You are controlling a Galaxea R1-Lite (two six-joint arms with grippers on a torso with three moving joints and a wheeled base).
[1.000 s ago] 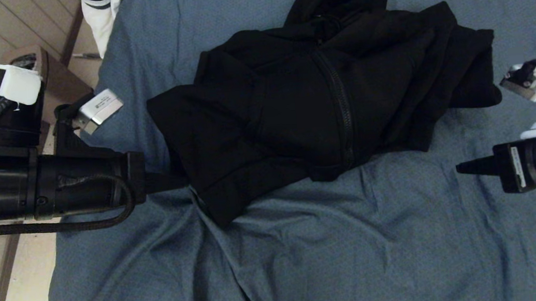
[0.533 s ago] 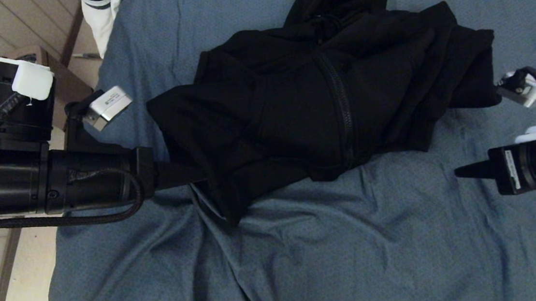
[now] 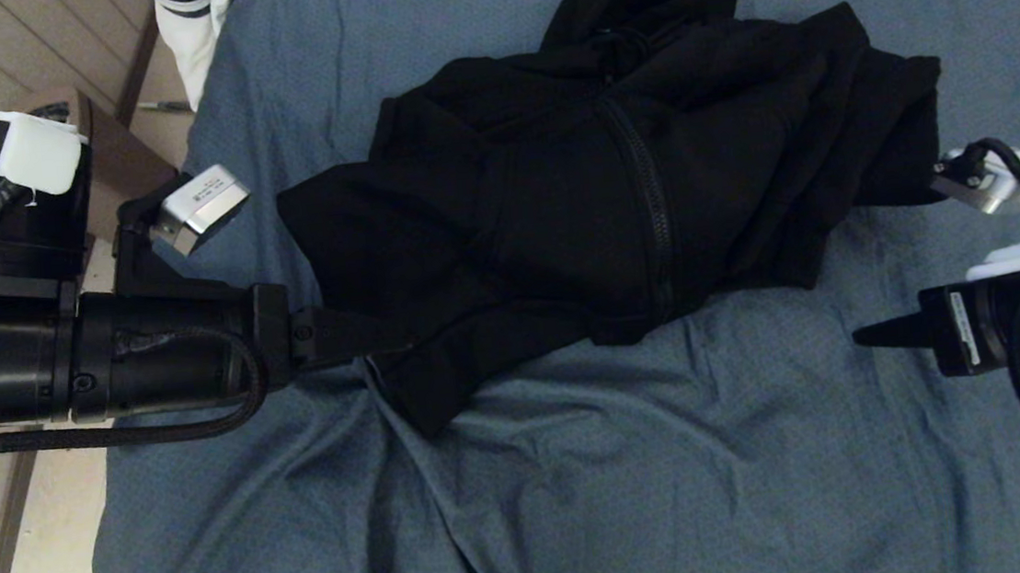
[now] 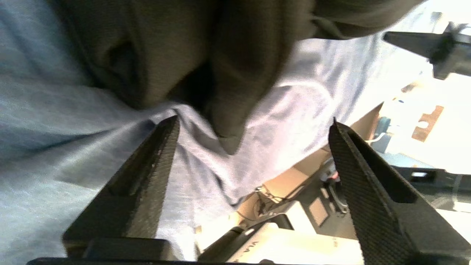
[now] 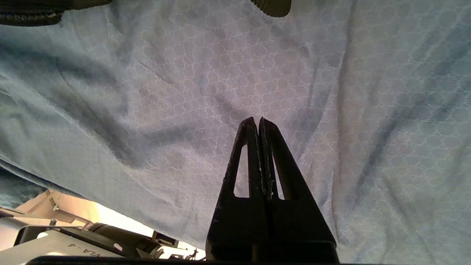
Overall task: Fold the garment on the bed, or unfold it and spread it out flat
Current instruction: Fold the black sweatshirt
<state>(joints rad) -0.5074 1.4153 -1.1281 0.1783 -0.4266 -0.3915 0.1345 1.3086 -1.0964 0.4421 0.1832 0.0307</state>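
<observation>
- My left gripper (image 4: 254, 127) is spread wide, holding nothing. A folded corner of the garment (image 4: 228, 92) hangs into the gap between the two fingers (image 4: 154, 173) without touching either one that I can see.
- In the head view my left gripper (image 3: 376, 340) is at the near-left edge of the garment (image 3: 612, 185), pointing slantwise down toward my right side. Its tips are hard to pick out there, black against black cloth.
- My right gripper (image 5: 258, 123) is pressed shut and empty, with only bare sheet ahead of it. In the head view the right gripper (image 3: 861, 336) points back toward my left, low over the bed and apart from the cloth.
- The garment is a bunched black hoodie in the middle of the bed, the hood away from me, the zipper (image 3: 646, 210) running from the hood toward me. Its long axis lies left-to-right, along the line on which both my grippers point.
- The cloth lies between my two arms. My left gripper is already at its hem corner; my right one is near the garment's right edge but below it, over sheet.
- I judge the left arm is the one placed to act: the corner sits straight ahead of it, so closing would need only a slight advance.
- A risk I see: the sheet is rucked up just under that corner, and a low pinch could catch it too.
</observation>
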